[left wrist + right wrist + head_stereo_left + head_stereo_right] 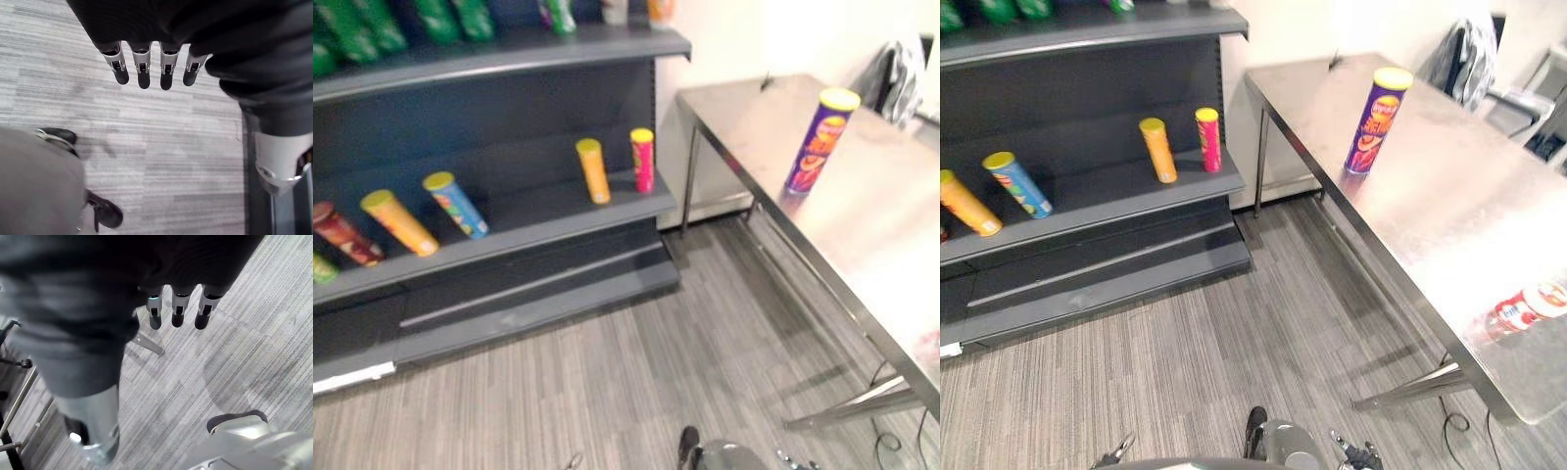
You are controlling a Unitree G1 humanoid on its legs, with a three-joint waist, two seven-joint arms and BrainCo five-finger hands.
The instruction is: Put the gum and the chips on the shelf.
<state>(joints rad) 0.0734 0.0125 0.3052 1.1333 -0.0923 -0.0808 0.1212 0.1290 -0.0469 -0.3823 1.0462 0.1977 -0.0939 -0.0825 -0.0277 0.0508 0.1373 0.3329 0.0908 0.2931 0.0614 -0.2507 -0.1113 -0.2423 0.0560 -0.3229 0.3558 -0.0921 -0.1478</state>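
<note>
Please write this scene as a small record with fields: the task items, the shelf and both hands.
chips: purple can, upright on the steel table
gum: probably the small red and white container, upright on the table's near end
shelf: dark, holds several chip cans
left hand: open, empty, above the floor
right hand: open, empty, above the floor

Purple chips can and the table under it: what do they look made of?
The purple chips can looks like a glossy printed cardboard tube, judging by its wrapped graphics, with a yellow lid, probably plastic. The table looks like brushed steel: grey, dull sheen, faintly mirroring the can.
</note>
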